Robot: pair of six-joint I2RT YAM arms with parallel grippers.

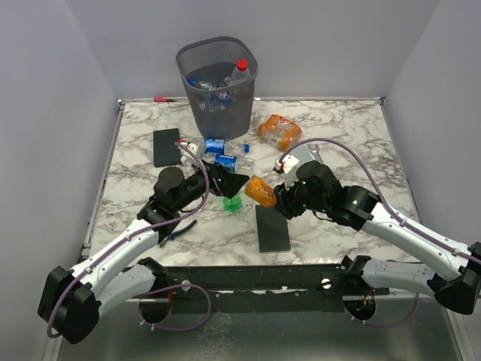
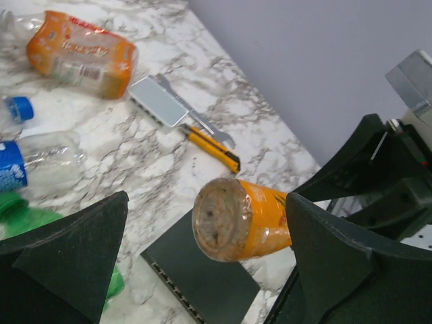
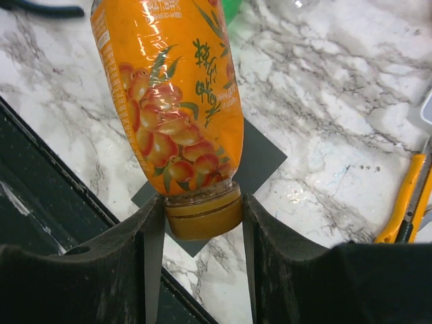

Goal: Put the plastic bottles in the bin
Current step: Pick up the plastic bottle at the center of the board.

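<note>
Precariously, right claw [image 3: 201, 202] pinches orange-labelled plastic bottle [image 3: 175, 101] by its cap [image 3: 202, 223] only, left claw [image 2: 207, 202] agape; bottle may pivot and drop.

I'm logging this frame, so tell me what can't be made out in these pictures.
Bin, top view: mesh wall blurs the bottles inside, so no count.
Green bottle, top view: mostly under the left jaws; left wrist view cuts it at the edge.
Red item at the far table edge, top view: too small to name.
</note>
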